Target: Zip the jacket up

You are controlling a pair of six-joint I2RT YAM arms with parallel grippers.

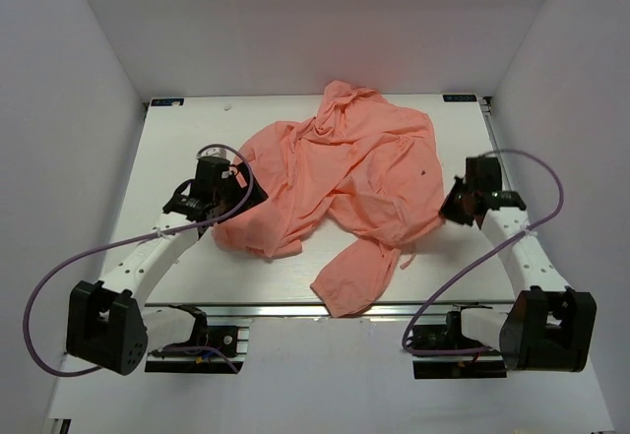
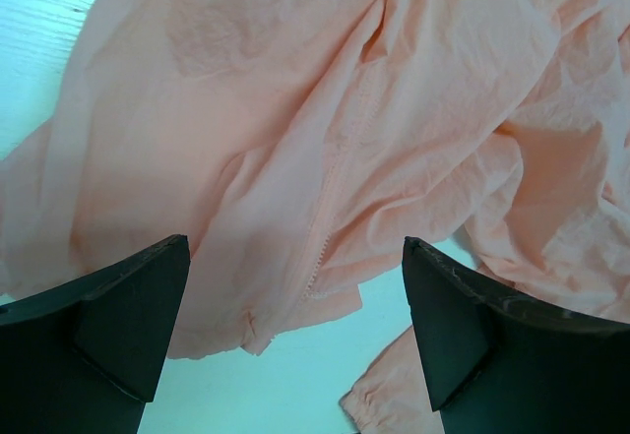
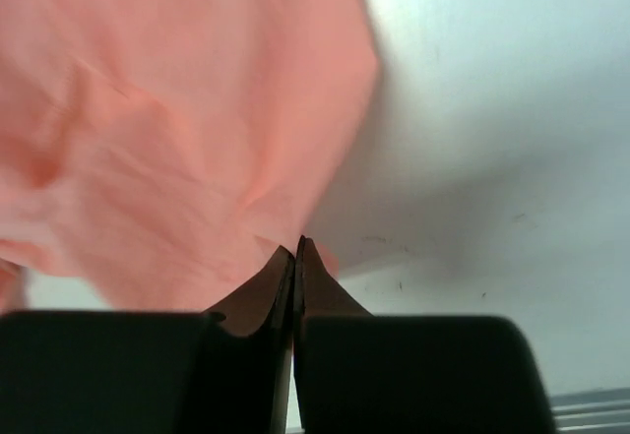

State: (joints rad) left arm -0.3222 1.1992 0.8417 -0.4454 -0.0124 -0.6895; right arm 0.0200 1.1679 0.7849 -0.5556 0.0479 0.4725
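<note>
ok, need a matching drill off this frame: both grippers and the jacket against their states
Things:
1. left black two-finger gripper
2. right black two-finger gripper
3. salmon-pink thin fabric jacket

States:
A. crumpled on the white table
B. jaws wide apart
C. jaws together

Pairs: 1-B, 2-C, 3-A

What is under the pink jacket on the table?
Only the white table shows around the jacket and beneath its hem in the left wrist view. Anything below the crumpled middle is covered and cannot be seen.
</note>
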